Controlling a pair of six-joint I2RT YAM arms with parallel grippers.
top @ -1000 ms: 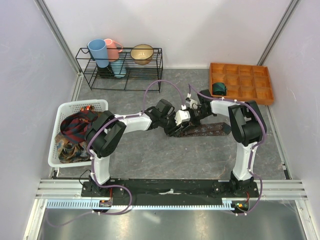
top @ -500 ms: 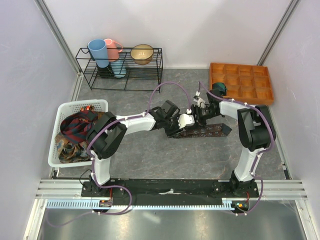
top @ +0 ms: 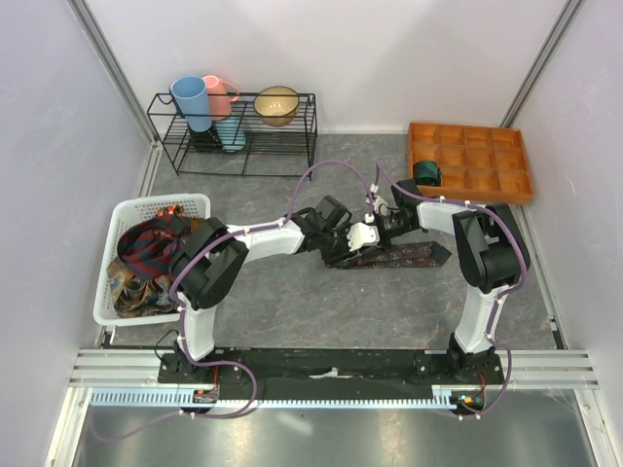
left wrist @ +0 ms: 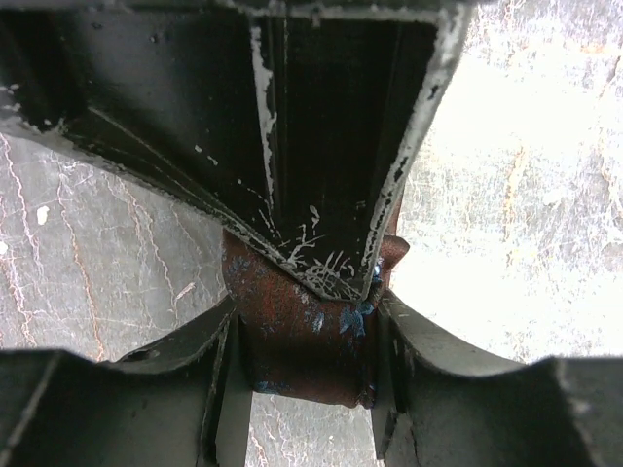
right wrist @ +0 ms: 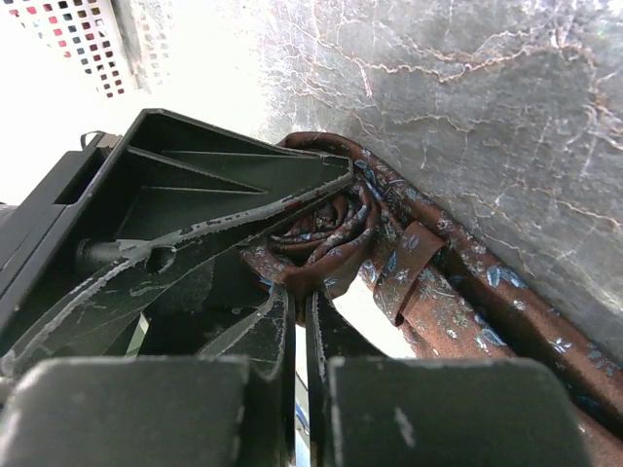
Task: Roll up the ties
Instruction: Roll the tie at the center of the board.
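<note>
A maroon-brown tie [top: 409,254] lies flat at the table's middle, its left end wound into a small roll. My left gripper [top: 341,243] is shut on that roll; in the left wrist view the tie [left wrist: 297,345] sits squeezed between both fingers [left wrist: 195,389]. My right gripper [top: 376,233] meets it from the right and is shut on a fold at the roll's edge [right wrist: 326,238], with its fingertips [right wrist: 277,321] nearly touching. A rolled teal tie [top: 425,173] sits in the orange tray [top: 487,146]. Several more ties [top: 146,255] are heaped in the white basket [top: 115,219].
A black wire rack [top: 238,146] at the back left holds cups and a bowl. Purple cables [top: 331,167] arch over both arms. White walls close in both sides. In the right wrist view the loose tie tail [right wrist: 506,321] runs off to the lower right.
My left gripper has shifted slightly right with the roll. My right arm's elbow swung right, and its gripper has closed in on the roll from the right.
</note>
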